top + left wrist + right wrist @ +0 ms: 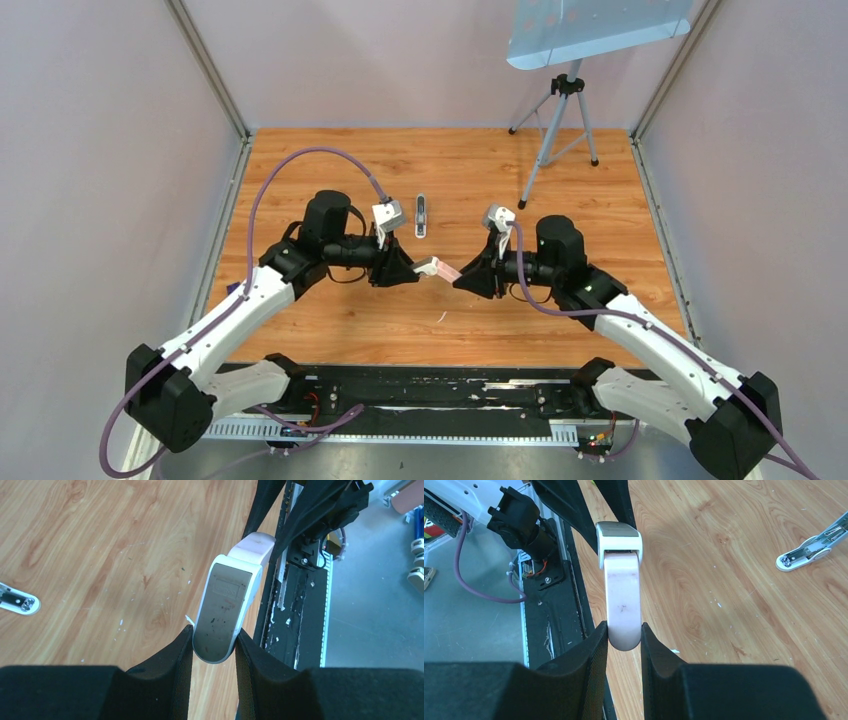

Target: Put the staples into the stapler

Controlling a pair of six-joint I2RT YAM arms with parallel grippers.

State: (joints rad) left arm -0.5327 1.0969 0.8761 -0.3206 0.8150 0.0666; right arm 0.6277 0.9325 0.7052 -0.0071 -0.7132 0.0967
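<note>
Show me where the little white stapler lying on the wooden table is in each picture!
Top view: the stapler lies at the middle, just beyond the pink-and-white piece.
Left wrist view: at the far left edge, on the wood.
Right wrist view: at the upper right, on the wood.
Shared landmark: that pink-and-white piece, gripped by the left hand and right hand.

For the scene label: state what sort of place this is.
Probably a robot test cell: pale partition walls box in a wood-grain tabletop, two black-and-white robot arms are bolted at its near edge, and a grey tripod stands behind.
</note>
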